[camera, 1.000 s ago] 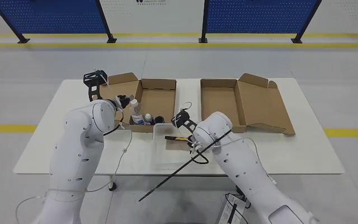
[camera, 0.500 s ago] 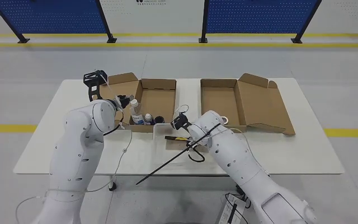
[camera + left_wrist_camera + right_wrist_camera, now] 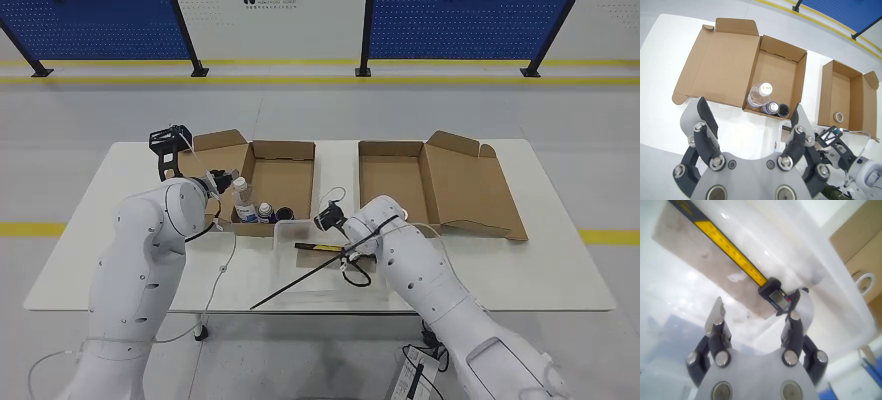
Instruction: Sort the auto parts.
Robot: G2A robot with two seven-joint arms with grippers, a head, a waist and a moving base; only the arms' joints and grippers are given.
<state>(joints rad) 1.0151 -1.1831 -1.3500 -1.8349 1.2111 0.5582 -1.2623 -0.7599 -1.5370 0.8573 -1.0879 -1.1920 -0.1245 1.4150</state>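
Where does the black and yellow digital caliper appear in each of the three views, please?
Top view: the black and yellow digital caliper lies in the white tray, centre, toward the robot.
Left wrist view: a dark piece shows in the white tray.
Right wrist view: its display end lies just ahead of the open right tool.
Shared landmark: the brown cardboard box holding a white ring.

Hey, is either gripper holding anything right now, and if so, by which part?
Nothing is held. The left gripper is open above the table. The right gripper is open too, one of its fingers beside the display end of the caliper.
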